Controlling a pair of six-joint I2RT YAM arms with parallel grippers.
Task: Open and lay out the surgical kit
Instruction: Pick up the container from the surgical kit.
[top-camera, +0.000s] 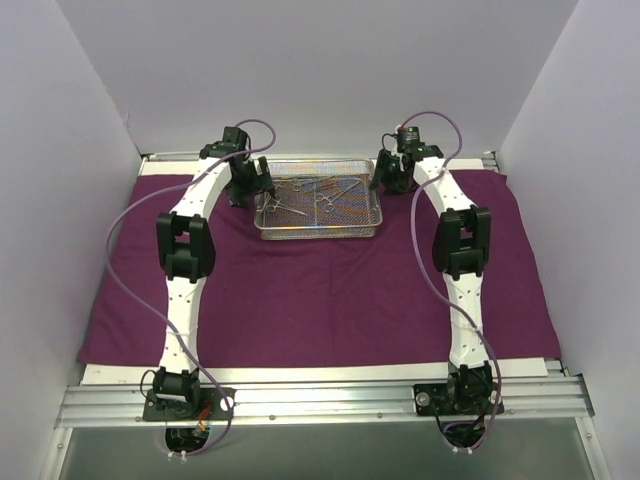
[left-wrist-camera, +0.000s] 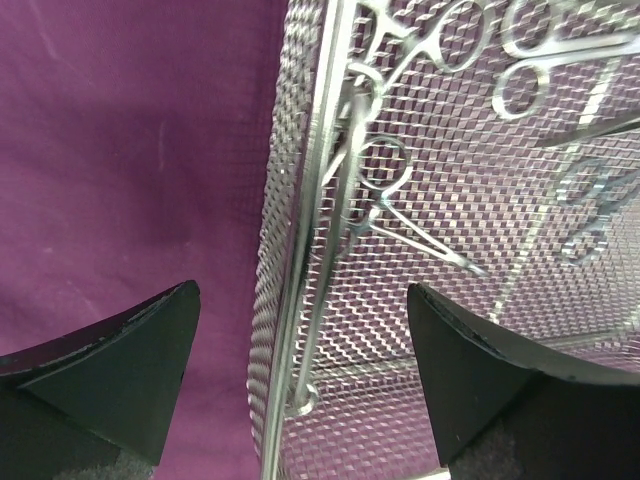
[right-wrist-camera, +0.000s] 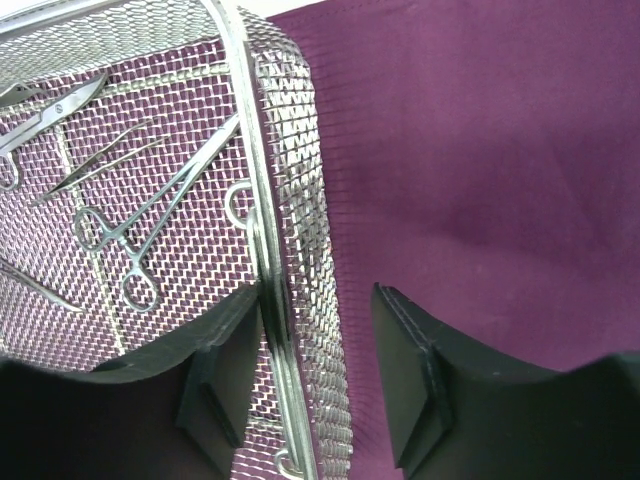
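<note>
The purple cloth (top-camera: 320, 300) lies spread flat on the table. The silver mesh tray (top-camera: 318, 235) stands on it at the back centre, with several steel ring-handled instruments (top-camera: 315, 195) lying inside. My left gripper (top-camera: 255, 190) is open at the tray's left end. In the left wrist view its jaws (left-wrist-camera: 300, 340) straddle the tray wall (left-wrist-camera: 275, 250), one finger over the cloth (left-wrist-camera: 130, 150), one over the mesh by an instrument (left-wrist-camera: 430, 247). My right gripper (top-camera: 385, 183) is open at the right end, straddling the wall (right-wrist-camera: 295, 180) in its wrist view (right-wrist-camera: 310, 360). Its inner finger (right-wrist-camera: 215, 360) touches the rim.
White enclosure walls (top-camera: 90, 120) close in the left, right and back sides. An aluminium rail (top-camera: 320, 400) with both arm bases runs along the near edge. The cloth in front of the tray is bare. Purple cables (top-camera: 130, 250) loop beside each arm.
</note>
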